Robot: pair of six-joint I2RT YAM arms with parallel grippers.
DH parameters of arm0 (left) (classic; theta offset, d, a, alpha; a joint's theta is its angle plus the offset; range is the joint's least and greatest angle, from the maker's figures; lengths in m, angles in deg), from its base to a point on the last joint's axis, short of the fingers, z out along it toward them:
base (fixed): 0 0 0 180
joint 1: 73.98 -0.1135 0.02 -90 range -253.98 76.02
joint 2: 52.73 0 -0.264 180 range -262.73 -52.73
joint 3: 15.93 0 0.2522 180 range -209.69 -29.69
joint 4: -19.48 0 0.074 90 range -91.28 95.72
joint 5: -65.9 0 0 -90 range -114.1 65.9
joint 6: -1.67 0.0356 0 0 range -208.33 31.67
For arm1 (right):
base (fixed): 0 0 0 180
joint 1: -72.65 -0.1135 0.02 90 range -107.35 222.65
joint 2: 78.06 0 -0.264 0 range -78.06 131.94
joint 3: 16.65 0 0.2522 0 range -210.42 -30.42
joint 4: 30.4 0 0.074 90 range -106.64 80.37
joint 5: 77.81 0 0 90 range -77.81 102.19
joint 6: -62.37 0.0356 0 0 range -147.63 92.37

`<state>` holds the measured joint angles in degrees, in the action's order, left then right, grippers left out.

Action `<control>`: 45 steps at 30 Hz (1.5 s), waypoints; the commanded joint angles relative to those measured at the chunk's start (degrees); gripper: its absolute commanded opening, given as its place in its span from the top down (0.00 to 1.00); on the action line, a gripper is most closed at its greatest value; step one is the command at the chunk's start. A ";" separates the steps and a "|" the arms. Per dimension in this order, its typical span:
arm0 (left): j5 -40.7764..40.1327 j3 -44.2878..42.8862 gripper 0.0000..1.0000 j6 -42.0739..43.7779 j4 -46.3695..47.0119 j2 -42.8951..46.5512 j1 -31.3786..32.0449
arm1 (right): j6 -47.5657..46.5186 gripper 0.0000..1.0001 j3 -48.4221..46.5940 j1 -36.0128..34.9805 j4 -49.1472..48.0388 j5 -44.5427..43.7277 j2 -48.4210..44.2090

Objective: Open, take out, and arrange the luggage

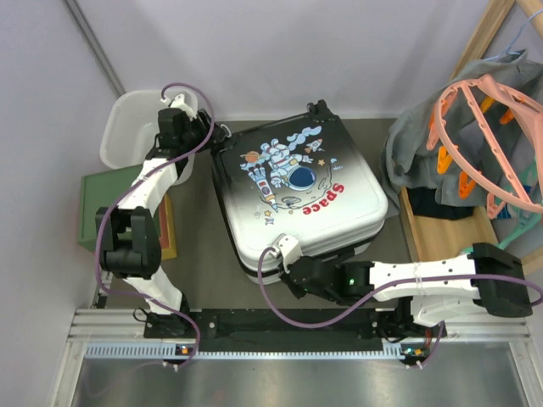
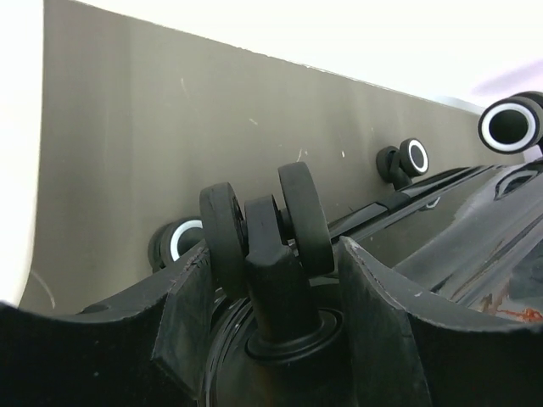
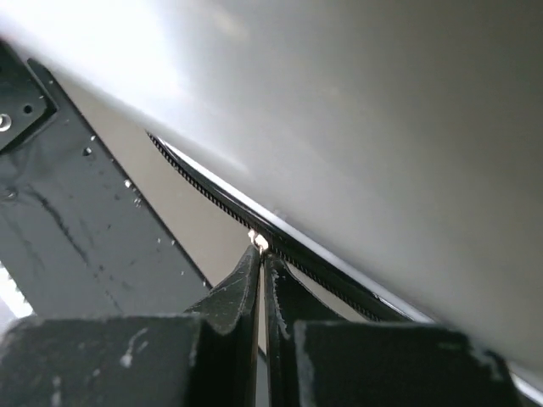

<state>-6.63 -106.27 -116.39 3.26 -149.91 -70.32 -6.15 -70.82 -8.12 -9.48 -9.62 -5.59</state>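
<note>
Right wrist view: luggage (image 3: 382, 127) blurred, unidentifiable white speck (image 3: 255, 240) at closed right pincer (image 3: 261, 259)

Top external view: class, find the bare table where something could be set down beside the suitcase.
One bare strip of table lies between the suitcase and the left arm. Another lies to the right of the suitcase, before the grey cloth. It is crowded elsewhere: basket and green box far left, grey cloth on the right, right arm across the front.
</note>
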 commanded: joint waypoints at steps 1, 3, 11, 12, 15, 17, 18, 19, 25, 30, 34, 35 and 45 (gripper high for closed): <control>12.41 6.08 1.00 7.22 -17.14 5.33 3.11 | 1.47 1.00 -0.38 7.71 -2.24 -5.97 -5.66; 11.80 6.87 1.00 7.22 -18.45 6.83 2.76 | -0.72 1.00 -0.20 10.62 -0.75 -4.31 -7.16; 8.10 12.67 1.00 7.22 -23.91 15.34 2.58 | -11.80 1.00 1.38 30.02 -2.59 7.72 -11.99; 8.28 13.38 1.00 7.48 -24.17 16.06 2.58 | -14.16 1.00 1.29 31.80 -2.67 10.87 -12.26; 8.02 14.00 0.82 9.59 -26.80 17.29 2.67 | -18.38 1.00 0.77 37.52 -2.50 15.89 -11.47; 5.31 12.68 0.67 12.92 -30.22 17.91 2.58 | -20.06 1.00 0.15 40.24 -2.06 18.88 -9.98; 4.51 11.72 0.54 14.07 -31.11 18.87 2.58 | -21.20 1.00 0.06 41.12 -2.23 20.03 -9.45; 3.54 11.19 0.49 16.69 -32.86 19.66 2.58 | -21.21 1.00 -0.03 41.83 -2.41 20.83 -8.58; -3.57 4.34 0.22 29.95 -39.89 25.46 2.58 | -24.64 1.00 -1.78 47.45 -3.73 26.46 -4.89; -8.69 -0.14 0.20 41.04 -45.51 28.63 2.58 | -26.66 1.00 -3.54 49.30 -3.12 27.77 -1.72; -0.18 -4.19 0.19 62.59 -53.60 29.77 2.58 | -27.80 1.00 -4.16 50.01 -3.47 28.13 -0.84; 1.41 -5.07 0.18 66.34 -55.62 29.77 2.58 | -27.98 1.00 -4.33 50.10 -3.47 28.57 -0.66; -9.55 -5.17 0.13 102.98 -56.61 27.76 2.40 | -29.30 1.00 -5.30 50.10 -3.73 29.36 0.92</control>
<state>-11.61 -112.67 -33.13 -54.48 -121.24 -67.61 -34.54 -72.72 41.34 -5.76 18.82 -6.27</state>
